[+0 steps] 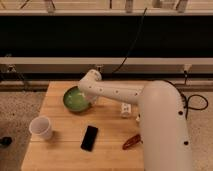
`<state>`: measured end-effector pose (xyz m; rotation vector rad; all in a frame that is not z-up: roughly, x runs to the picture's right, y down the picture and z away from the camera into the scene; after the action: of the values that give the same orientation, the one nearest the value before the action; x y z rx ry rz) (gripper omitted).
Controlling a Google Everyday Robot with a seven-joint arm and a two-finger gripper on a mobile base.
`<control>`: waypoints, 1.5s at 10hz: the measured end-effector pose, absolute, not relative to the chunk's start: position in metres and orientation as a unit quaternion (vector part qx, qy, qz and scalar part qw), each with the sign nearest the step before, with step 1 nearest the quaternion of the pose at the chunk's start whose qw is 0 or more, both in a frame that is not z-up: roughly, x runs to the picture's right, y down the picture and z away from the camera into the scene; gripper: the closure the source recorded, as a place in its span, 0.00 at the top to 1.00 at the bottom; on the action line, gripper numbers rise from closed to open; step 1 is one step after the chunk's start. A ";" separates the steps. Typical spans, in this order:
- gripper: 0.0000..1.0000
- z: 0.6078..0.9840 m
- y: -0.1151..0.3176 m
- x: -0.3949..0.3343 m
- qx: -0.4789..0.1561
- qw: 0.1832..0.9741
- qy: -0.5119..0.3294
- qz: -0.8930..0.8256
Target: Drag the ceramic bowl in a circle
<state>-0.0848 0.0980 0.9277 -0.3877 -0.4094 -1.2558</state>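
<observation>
The ceramic bowl (75,99) is round and green with a lighter glossy inside. It sits on the wooden table (60,150) near its far edge, left of centre. My white arm reaches from the right across the table, and my gripper (91,98) is at the bowl's right rim, mostly hidden under the wrist.
A white cup (41,128) stands at the table's front left. A black phone (90,138) lies near the middle front. A red-brown object (131,142) lies at the right, beside my arm. A small white object (126,109) sits under the arm. A dark shelf runs behind the table.
</observation>
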 end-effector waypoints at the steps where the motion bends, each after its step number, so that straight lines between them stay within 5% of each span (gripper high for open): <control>1: 0.05 0.927 0.097 -0.083 -0.178 0.772 -0.189 -0.580; 15: 0.04 0.888 0.106 -0.051 -0.199 0.745 -0.208 -0.602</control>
<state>-0.0512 0.1063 0.8882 -0.4353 -0.4565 -1.3175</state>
